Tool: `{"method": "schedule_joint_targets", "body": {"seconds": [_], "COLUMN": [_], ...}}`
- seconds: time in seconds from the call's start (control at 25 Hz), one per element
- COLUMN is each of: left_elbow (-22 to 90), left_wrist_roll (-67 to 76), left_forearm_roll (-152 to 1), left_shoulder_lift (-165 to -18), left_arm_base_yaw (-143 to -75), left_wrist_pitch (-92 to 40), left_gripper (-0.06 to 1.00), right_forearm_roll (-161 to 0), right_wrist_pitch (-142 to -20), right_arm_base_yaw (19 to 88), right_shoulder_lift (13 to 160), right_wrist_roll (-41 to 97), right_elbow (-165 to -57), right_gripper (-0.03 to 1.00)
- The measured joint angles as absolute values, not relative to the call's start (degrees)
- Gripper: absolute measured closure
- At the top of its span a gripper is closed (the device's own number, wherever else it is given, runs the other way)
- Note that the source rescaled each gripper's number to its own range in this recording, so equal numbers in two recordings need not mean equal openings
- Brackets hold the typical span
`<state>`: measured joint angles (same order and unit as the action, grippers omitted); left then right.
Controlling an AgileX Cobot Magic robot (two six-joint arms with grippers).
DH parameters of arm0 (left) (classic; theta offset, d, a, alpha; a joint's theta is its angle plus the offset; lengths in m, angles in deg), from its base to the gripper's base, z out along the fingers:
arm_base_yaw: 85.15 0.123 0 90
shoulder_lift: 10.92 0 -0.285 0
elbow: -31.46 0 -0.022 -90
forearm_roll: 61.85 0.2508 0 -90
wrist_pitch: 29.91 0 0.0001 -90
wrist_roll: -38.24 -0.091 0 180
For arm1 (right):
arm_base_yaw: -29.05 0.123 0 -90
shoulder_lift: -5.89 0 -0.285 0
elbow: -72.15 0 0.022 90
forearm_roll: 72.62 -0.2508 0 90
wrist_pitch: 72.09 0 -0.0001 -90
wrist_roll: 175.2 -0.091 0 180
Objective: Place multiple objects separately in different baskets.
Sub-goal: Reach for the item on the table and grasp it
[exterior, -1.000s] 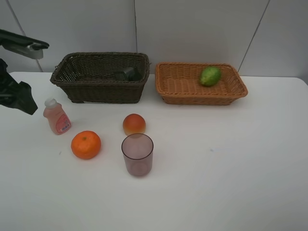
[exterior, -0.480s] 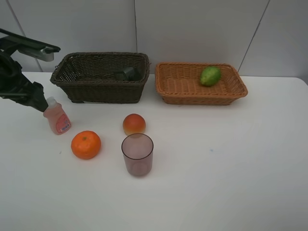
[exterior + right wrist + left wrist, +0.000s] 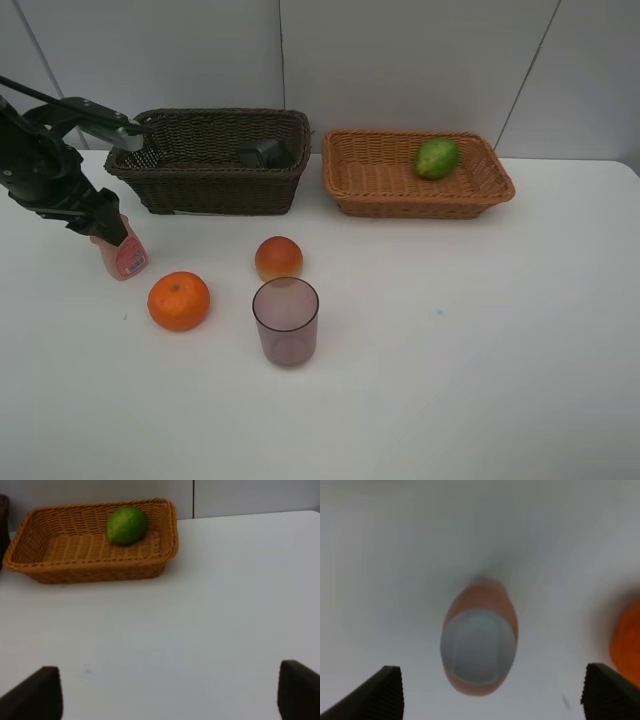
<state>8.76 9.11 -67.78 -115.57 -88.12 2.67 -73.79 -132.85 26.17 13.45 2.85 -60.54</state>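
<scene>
Bench (image 3: 480, 340), white, contents listed from the far left.

1. Left gripper (image 3: 108, 229): jaws spread wide, directly above the pink white-capped bottle (image 3: 126, 259). In the wrist view we see its fingers (image 3: 387, 692) on either side of the cap, clear of it.
2. The bottle stands upright on the bench, in front of the dark basket's left corner.
3. Orange (image 3: 179, 301): on the bench, just right of the bottle and nearer the front edge.
4. Dark brown wicker basket (image 3: 205, 192), the deeper one: we note a dark grey pump bottle (image 3: 266, 153) inside, at its back right.
5. Red-orange peach-like fruit (image 3: 279, 258): on the bench, centre.
6. Translucent purplish cup (image 3: 286, 322): upright, mouth up, just in front of that fruit.
7. Light orange-tan basket (image 3: 425, 207), shallower, beside the dark one but apart from it: we count one green fruit (image 3: 437, 158) inside, toward the back.
8. Right gripper (image 3: 165, 695): seen only in its wrist view, jaws spread wide over the bench, facing the tan basket.
</scene>
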Motion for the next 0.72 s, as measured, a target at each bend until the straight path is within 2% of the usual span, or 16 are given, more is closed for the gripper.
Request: {"method": "schedule_joint_targets", "body": {"seconds": [0.72], "left_elbow": [9.8], "left_wrist_roll": [8.9], "left_forearm_roll": [-68.0], "left_shoulder_lift": [-123.9], "left_arm_base_yaw": [-88.2], "left_wrist_pitch": [-5.4], "left_gripper": [0.02], "right_forearm_roll": [-73.7], "right_wrist_pitch": [-132.9], "right_arm_base_yaw": [26.2], "right_shoulder_lift": [13.5], "right_wrist_roll": [2.8], "right_elbow": [-60.5], "right_gripper": [-0.03]}}
